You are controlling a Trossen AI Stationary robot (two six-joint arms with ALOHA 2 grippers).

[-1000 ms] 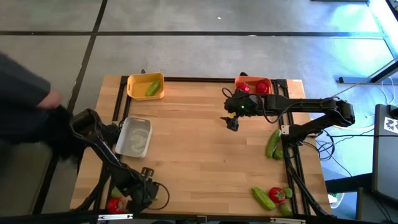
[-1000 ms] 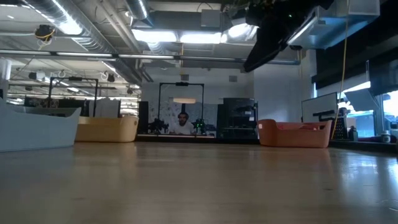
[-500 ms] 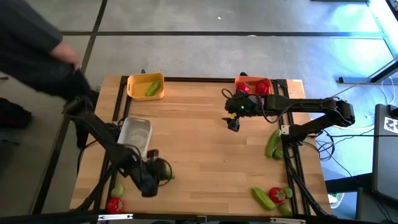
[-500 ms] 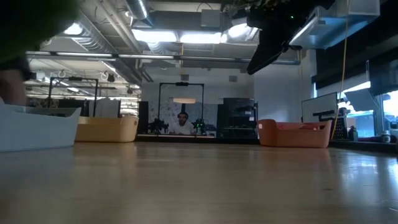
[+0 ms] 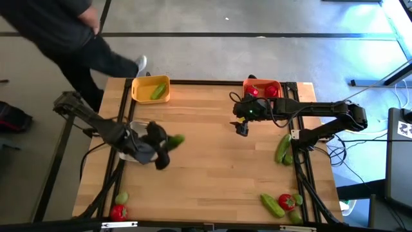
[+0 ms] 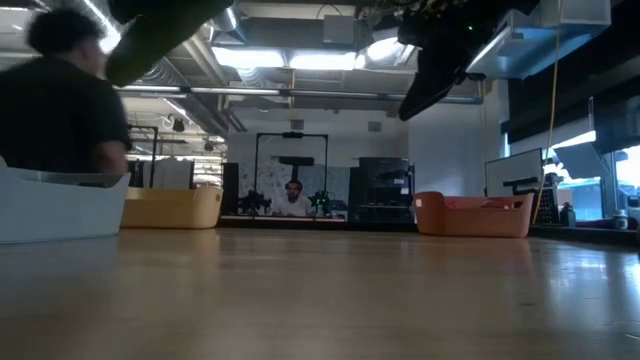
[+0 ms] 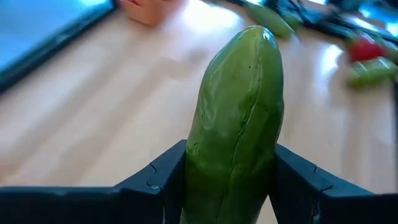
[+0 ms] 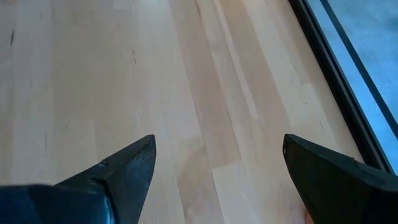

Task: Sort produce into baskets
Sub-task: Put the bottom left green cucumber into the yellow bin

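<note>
My left gripper (image 5: 166, 143) hangs above the whitish tray (image 5: 135, 152), shut on a long green cucumber piece (image 7: 236, 118) that sticks out past the fingers toward the table's middle (image 5: 176, 139). My right gripper (image 5: 240, 128) stands open over bare wood near the orange basket (image 5: 262, 88), nothing between its fingers (image 8: 217, 149). The orange basket holds red pieces. The yellow basket (image 5: 150, 89) holds a green piece. Loose produce lies at the near left corner (image 5: 118, 211), at the right edge (image 5: 282, 149) and at the near right (image 5: 280, 203). My left gripper pinches the cucumber piece between its two fingers (image 7: 163, 180), one on each long side near its rear end (image 7: 214, 186). The fingers lie along the piece, slanting down toward the table. Its free end (image 7: 261, 43) points ahead, and it is lifted clear of the table.
A person (image 5: 58, 26) walks along the table's far left corner and shows in the low view at the left (image 6: 60, 100). The middle of the wooden table (image 5: 206, 161) is bare. Black frame rails (image 5: 302, 174) run along the table's sides.
My left gripper has risen from the near left corner and swung toward the far edge, over the whitish tray, rolling its wrist as it went. The cucumber piece has come up with it, clear of the table. The person has walked along the far left side.
</note>
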